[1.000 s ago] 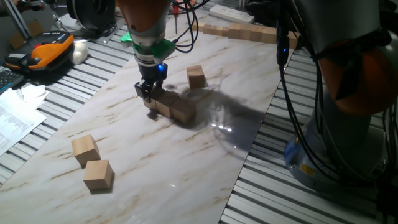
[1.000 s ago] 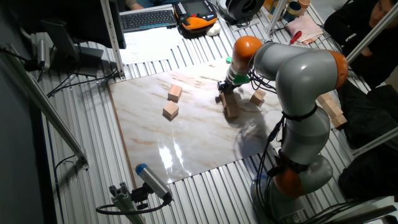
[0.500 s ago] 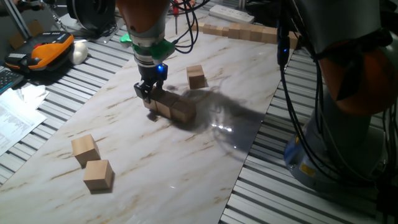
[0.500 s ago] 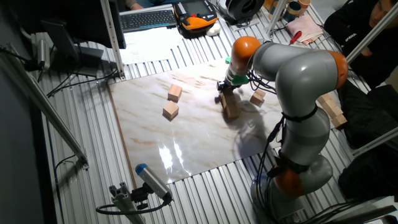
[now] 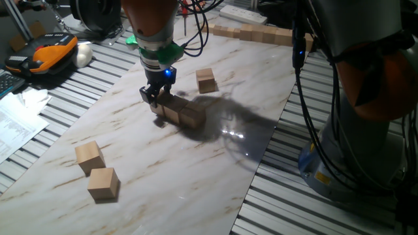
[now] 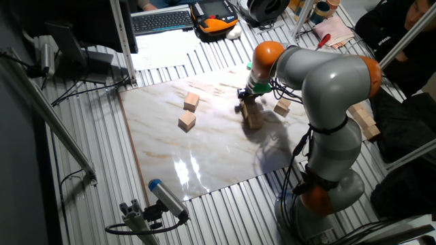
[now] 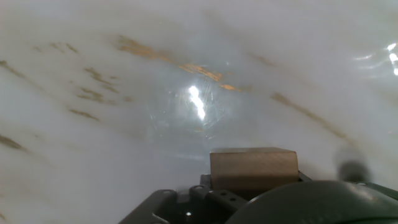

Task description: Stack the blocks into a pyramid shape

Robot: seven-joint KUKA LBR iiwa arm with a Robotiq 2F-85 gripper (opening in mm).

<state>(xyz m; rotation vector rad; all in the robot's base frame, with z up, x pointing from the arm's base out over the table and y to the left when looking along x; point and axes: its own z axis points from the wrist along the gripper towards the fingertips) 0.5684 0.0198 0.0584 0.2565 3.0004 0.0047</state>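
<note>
While its orange-and-grey KUKA arm (image 6: 320, 82) bends low over a white marble-patterned board (image 5: 163, 163), the black two-finger gripper (image 5: 154, 98) sits at the end of a short row of small light-tan wooden cubes (image 5: 185, 113) near the middle of the board. From one fixed view, the fingers (image 5: 149, 96) stand on either side of the row's end cube, which they mostly hide, so whether they actually pinch it cannot be told. Two more cubes of that row show clearly, touching one another and running away from the gripper toward the arm's base. The other fixed view shows the same gripper (image 6: 246, 96) and row (image 6: 253, 117), though too small to judge the grasp. A tan cube (image 7: 252, 168) fills the lower edge of the hand view, just beyond the dark gripper body, with the glossy board (image 7: 124, 93) behind it.

Three loose cubes lie apart from the row. One (image 5: 206, 79) rests alone near the gripper, on the far side of the row. Two others, a nearer cube (image 5: 104, 183) and a farther cube (image 5: 89, 156), sit just beside each other toward the board's near corner, well apart from the gripper. A long joined strip of similar tan blocks (image 5: 251, 33) lies along the board's far edge.
</note>
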